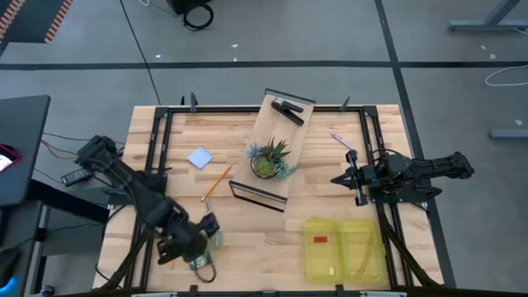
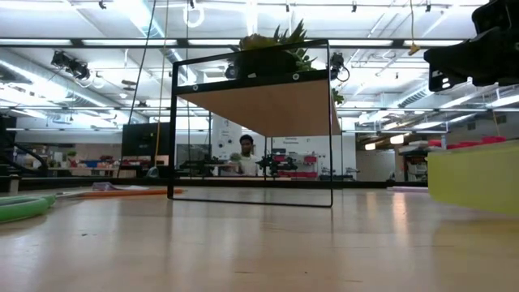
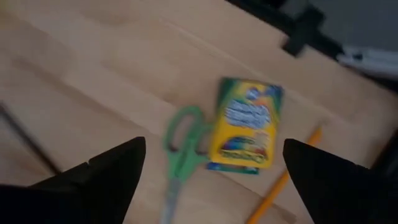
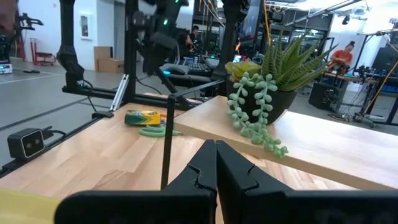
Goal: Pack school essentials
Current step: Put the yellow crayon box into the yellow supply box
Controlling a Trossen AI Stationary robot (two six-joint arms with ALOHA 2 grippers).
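Left pincer [image 3: 211, 171] spread wide, empty, above glossy yellow crayon box [image 3: 244, 132] and green-handled scissors [image 3: 182, 149] lying flat on wood bench [image 3: 93, 81]; blade tips cut off. Orange pencil [image 3: 283, 179] partly hidden. Right pincer [image 4: 216, 163] shut, empty.

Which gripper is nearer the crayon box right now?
Left. The left gripper hangs open right over the crayon box at the table's front-left; the right gripper, shut, sits far across the table, beyond the plant shelf.

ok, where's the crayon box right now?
In the high view the crayon box lies near the table's front-left edge, under the open left gripper, with the green scissors right beside it.
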